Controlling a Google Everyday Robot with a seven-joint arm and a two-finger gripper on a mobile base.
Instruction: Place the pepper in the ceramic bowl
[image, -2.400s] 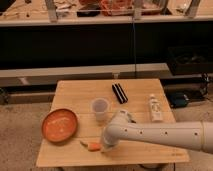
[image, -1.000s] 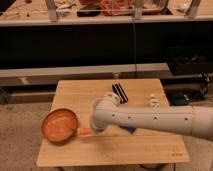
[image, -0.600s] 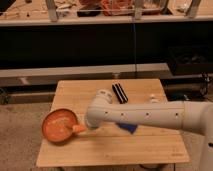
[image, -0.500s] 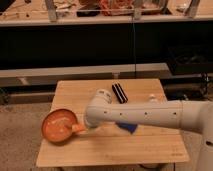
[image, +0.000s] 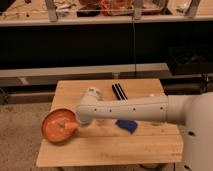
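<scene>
The orange-brown ceramic bowl (image: 46, 131) sits at the left edge of the wooden table (image: 105, 149). My gripper (image: 78, 122) reaches in from the right and hangs over the bowl's right rim. It is shut on the small orange pepper (image: 70, 126), which sticks out over the inside of the bowl. The pepper's stem points left over the bowl. I cannot tell whether the pepper touches the bowl.
A blue sponge (image: 126, 125) lies on the table just under my arm (image: 135, 108). A black flat object (image: 118, 91) lies near the table's far edge. The arm covers the middle of the table. A dark shelf unit stands behind the table.
My gripper has carried the pepper left from the table's front middle to over the bowl's right rim. The arm now hides the plastic cup and has uncovered the blue sponge.
</scene>
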